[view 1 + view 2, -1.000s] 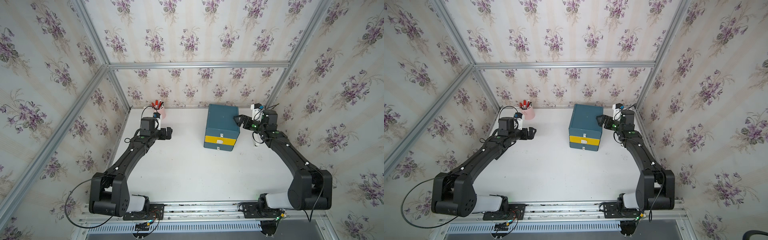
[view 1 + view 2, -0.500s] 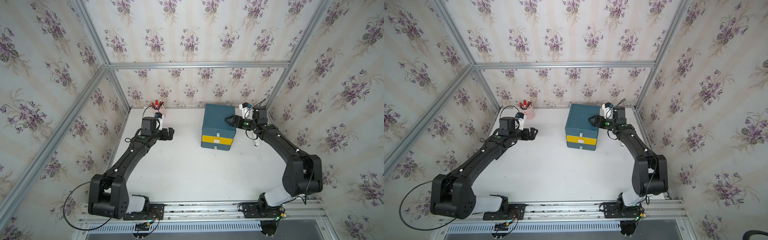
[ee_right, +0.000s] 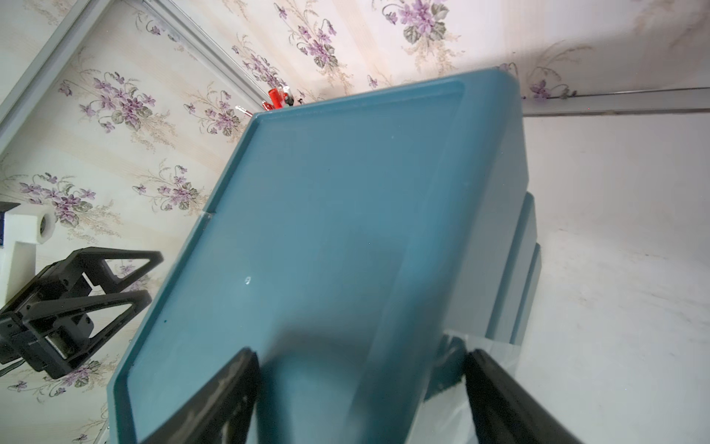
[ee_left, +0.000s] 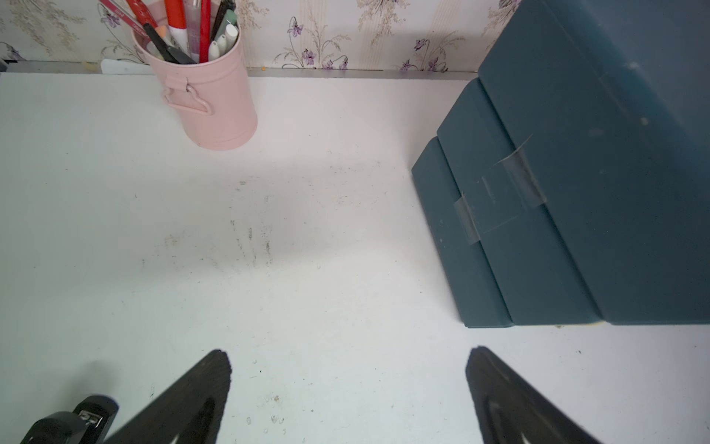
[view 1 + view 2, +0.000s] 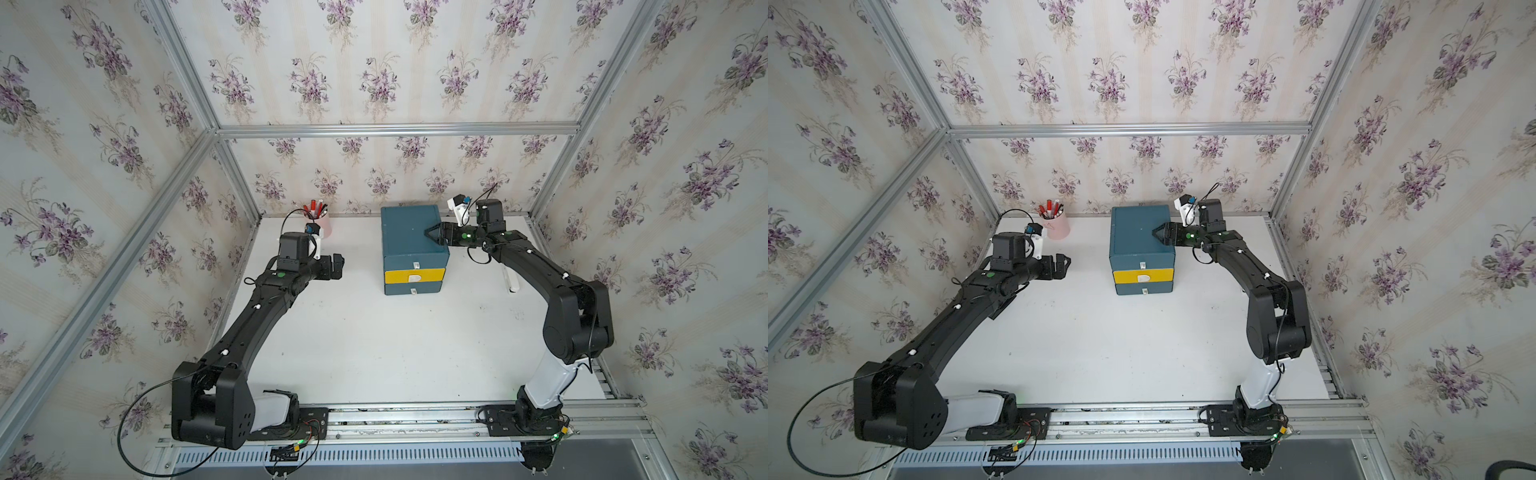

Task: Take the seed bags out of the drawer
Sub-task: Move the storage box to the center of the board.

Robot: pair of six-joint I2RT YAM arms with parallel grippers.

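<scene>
The seed bags are hidden. A teal cabinet (image 5: pixel 409 232) (image 5: pixel 1138 232) stands at the back of the table. Its three drawers are shut; the middle drawer (image 5: pixel 414 275) (image 5: pixel 1144 276) is yellow. My right gripper (image 5: pixel 434 235) (image 5: pixel 1158 233) (image 3: pixel 361 357) is open at the cabinet's top right edge, one finger over the lid and the other beside the right wall. My left gripper (image 5: pixel 338 266) (image 5: pixel 1064 264) (image 4: pixel 347 355) is open above the bare table, left of the cabinet (image 4: pixel 576 192), with nothing between its fingers.
A pink cup (image 5: pixel 322 222) (image 5: pixel 1056 226) (image 4: pixel 207 103) full of pens stands at the back left, near the wall. A white stick-like object (image 5: pixel 512 278) lies under the right arm. Papered walls and metal frame bars close in the table on three sides.
My right gripper has moved left onto the cabinet's top right edge, and the cabinet has slid left and turned squarer to the front. The left arm has barely moved.
</scene>
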